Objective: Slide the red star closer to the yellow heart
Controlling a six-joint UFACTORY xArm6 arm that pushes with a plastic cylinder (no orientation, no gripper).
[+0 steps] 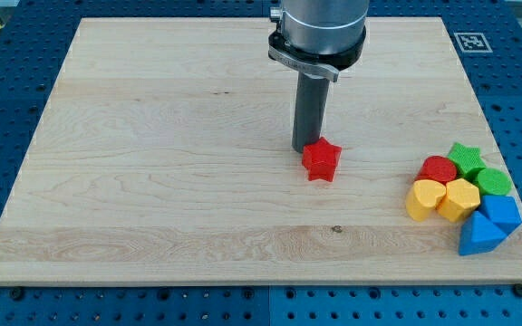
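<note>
The red star (321, 160) lies on the wooden board (152, 163), a little right of the view's centre. My tip (305, 149) rests just at the star's upper left edge, touching or nearly touching it. The yellow heart (424, 199) lies at the view's right, at the left end of a cluster of blocks. The star is well to the left of the heart, with bare board between them.
Packed in the cluster by the heart are a red round block (439, 169), a green star (466, 157), a green block (493, 180), a yellow hexagon (460, 198) and two blue blocks (499, 213) (479, 236), near the board's right edge.
</note>
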